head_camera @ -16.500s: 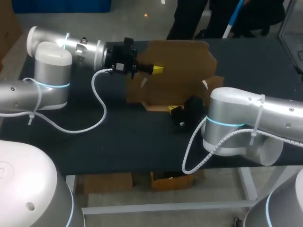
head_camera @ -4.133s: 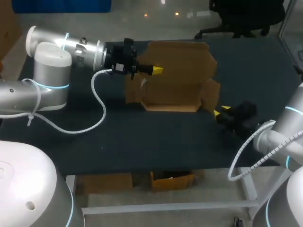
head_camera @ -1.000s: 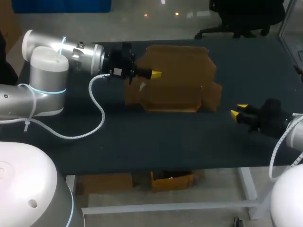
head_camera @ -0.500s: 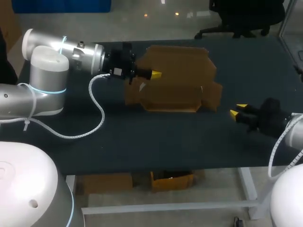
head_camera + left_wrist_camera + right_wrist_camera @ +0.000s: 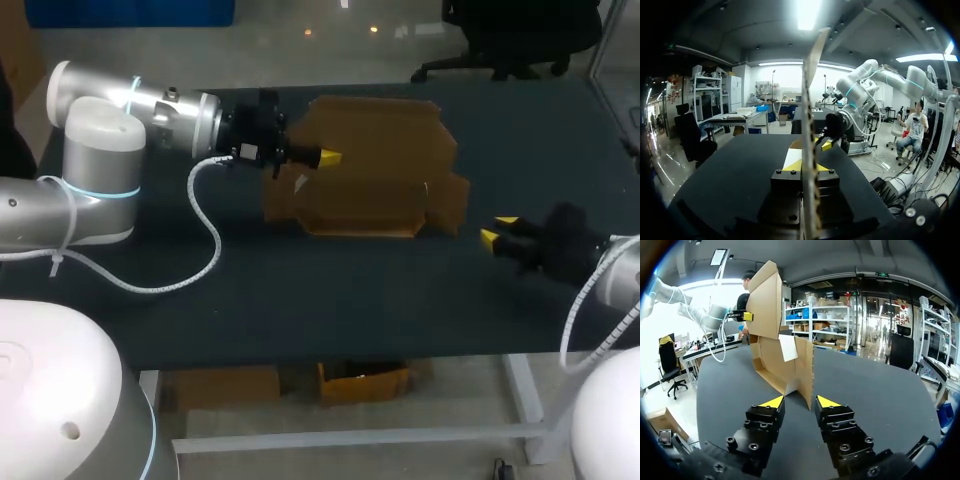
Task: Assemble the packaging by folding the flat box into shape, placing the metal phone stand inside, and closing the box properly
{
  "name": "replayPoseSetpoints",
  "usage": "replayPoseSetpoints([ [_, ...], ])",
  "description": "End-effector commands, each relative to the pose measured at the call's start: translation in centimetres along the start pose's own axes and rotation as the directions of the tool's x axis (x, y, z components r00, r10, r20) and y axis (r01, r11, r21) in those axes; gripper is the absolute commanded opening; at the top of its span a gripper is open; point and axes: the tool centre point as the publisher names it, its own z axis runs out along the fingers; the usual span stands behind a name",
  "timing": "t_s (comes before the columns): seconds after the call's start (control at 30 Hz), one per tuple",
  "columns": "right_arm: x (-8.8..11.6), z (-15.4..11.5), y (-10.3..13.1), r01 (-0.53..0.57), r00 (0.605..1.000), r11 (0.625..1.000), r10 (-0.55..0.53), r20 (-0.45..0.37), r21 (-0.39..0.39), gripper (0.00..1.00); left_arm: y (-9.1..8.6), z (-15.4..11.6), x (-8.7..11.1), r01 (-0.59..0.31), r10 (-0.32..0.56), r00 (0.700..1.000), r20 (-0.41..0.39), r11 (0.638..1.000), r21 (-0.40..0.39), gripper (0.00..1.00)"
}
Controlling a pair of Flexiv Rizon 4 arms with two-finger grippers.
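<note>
— What's the surface like?

— A dark, matte bench (image 5: 300,310). The cardboard box (image 5: 380,160) stands half-folded toward the far edge, about midway along it. A white coiled cable (image 5: 205,235) from the left arm (image 5: 110,150) trails across the bench's left part.

— Who has the box?

— The left jaws. From above, one yellow fingertip (image 5: 329,157) lies against the left edge of the tall back panel. The left wrist view shows that panel (image 5: 810,115) edge-on, running straight up between the two fingertips (image 5: 793,165), which pinch it from both sides.

— And the right arm (image 5: 615,265)?

— It comes in near the bench's right edge. Its jaws stand apart with nothing between them, their fingertips (image 5: 490,238) pointing at the box's right side flap, near it but not touching.

— Does its wrist view add anything?

— Yes: the box (image 5: 785,365) stands ahead of the spread fingertips (image 5: 771,402), a corner wall turned toward them and the back panel rising above. The left arm (image 5: 715,312) grips that panel high up at its far side. There is a pale patch on one inner wall.

— Inside the box?

— From overhead only its own cardboard floor shows.
</note>
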Motion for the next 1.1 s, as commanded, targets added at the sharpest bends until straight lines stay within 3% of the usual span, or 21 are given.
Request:
replayPoseSetpoints([
  [0.03, -0.4, 1.3, -0.4, 0.0, 1.0, 1.0, 0.0, -0.008, -0.011, 0.37, 0.2, 0.0, 0.0, 0.0, 0.0, 1.0, 0.001, 1.0, -0.002, 0.0],
  [0.57, -1.6, 4.9, 0.2, 0.012, 0.995, 1.0, -0.013, -0.099, -0.016, 0.39, 0.2, 0.0, 0.0, 0.0, 0.0, 1.0, 0.001, 1.0, -0.002, 0.0],
  [1.1, -2.5, 8.5, 0.7, 0.034, 0.99, 0.999, -0.033, -0.141, 0.002, 0.4, 0.2, 0.0, 0.0, 0.0, 0.0, 1.0, 0.001, 1.0, -0.002, 0.0],
])
